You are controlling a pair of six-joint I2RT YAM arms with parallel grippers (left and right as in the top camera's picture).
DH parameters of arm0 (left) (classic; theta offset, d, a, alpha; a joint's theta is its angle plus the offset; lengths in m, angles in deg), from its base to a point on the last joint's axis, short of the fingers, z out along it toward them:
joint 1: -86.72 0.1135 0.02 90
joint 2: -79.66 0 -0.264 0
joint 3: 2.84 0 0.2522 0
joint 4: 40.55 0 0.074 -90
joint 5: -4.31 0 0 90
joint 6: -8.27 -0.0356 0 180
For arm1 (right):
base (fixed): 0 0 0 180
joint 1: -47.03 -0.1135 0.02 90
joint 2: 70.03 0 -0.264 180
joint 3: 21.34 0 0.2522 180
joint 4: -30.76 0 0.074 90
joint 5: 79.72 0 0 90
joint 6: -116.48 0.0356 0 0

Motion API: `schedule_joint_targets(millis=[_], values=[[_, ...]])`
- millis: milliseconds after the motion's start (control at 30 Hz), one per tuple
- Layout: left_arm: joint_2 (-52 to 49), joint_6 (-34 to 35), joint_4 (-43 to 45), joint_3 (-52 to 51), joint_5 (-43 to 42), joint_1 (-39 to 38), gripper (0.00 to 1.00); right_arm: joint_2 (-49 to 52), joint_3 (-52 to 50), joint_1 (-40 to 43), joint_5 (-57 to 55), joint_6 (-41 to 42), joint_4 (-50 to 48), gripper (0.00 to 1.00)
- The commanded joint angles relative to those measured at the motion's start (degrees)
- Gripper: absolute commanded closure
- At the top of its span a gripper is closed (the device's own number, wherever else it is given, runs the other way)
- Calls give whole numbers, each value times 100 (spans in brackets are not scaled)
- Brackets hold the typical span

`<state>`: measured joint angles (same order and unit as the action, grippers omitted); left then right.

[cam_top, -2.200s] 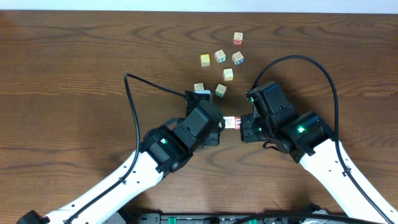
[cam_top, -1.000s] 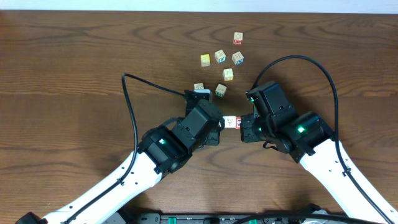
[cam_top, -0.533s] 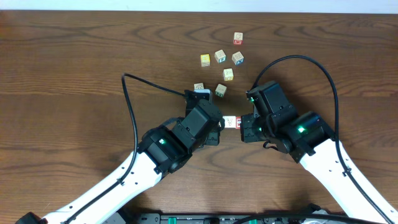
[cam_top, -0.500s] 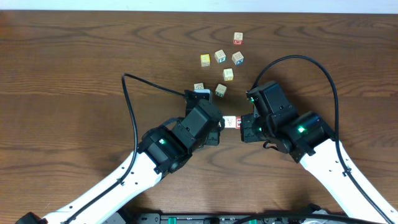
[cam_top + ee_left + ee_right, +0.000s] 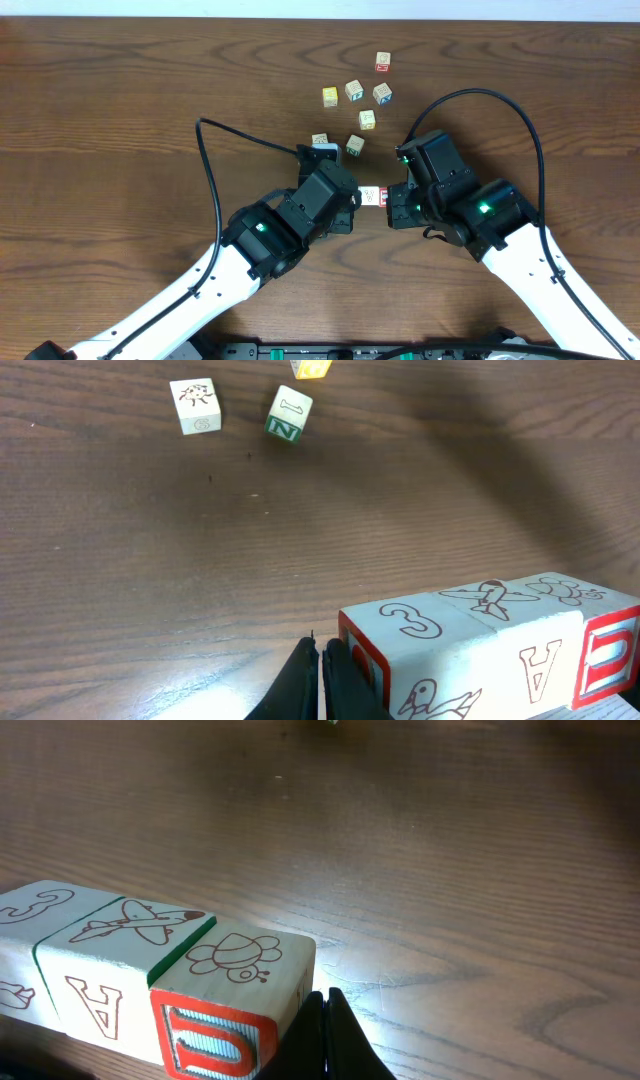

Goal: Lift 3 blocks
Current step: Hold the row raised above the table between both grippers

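Blocks [image 5: 372,196] unmoved; dark wood-grain table [image 5: 120,100], white strip [image 5: 300,8] along far edge.

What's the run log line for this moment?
left gripper: shut, at row end | right gripper: shut, at other end | three-block row: pinched between them | lifted: unclear

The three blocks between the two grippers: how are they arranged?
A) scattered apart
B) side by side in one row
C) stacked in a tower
B: both wrist views show the blocks touching face to face in a single row.
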<state>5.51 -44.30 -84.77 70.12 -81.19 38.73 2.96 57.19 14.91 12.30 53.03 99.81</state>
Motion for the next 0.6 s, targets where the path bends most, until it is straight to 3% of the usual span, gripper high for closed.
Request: schedule_joint_targets(millis=[0, 567], values=[[61, -55, 221, 374, -785, -181, 93, -79, 236, -243, 1150, -90, -173, 99], [11, -52, 221, 372, -791, -181, 93, -4, 234, -243, 986, -87, -166, 99]])
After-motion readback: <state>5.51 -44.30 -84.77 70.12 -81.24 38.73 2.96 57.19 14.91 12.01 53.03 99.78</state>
